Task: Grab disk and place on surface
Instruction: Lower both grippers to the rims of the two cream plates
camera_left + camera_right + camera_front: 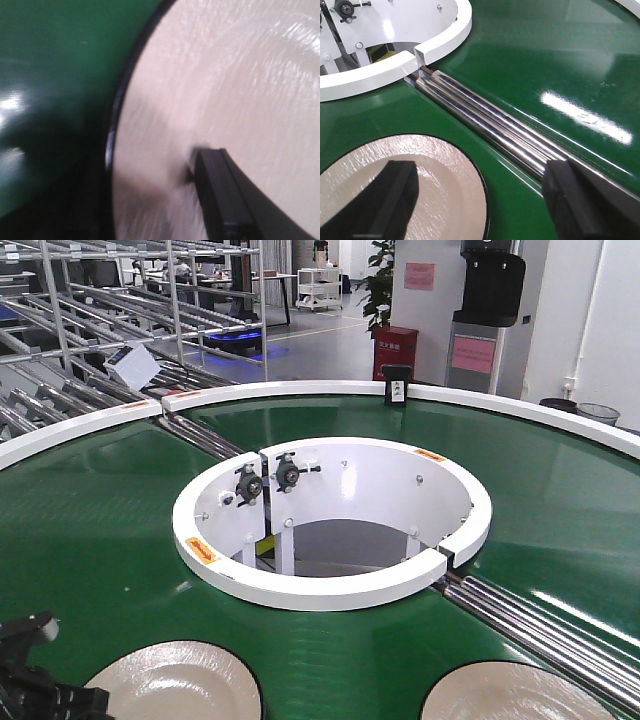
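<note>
Left gripper (32, 665) is sitting in the bottom left corner of the front view, just beside the left disk (175, 682). Its wrist view is coming through badly blurred. I am seeing 2 black fingers (222, 197) there, 1 reaching over the pale face of that disk near its dark rim and the other over the green belt. I am not able to tell whether the jaws are wide or narrow, or whether either finger is touching the disk.

My right gripper (481, 172) is standing wide and holding nothing. 1 finger is showing over the right disk (435, 170), and the other is showing in front of the steel rollers (485, 117). The right part of that disk and a strip of green belt are lying between the 2 fingers.

Both disks are lying flat, face up, on the green conveyor belt (90, 540). The bottom edge of the front view is cutting off both. They are well apart from each other, 1 left and 1 right. Each is looking round and cream with a thin dark rim, so I am finding no long axis and no pointing direction.

Rollers are running diagonally from the gap in the white inner ring (330, 592) toward the lower right. The right disk is lying near them on their left side, with a strip of belt between. The ring is sitting farther up the belt, apart from both disks.
</note>
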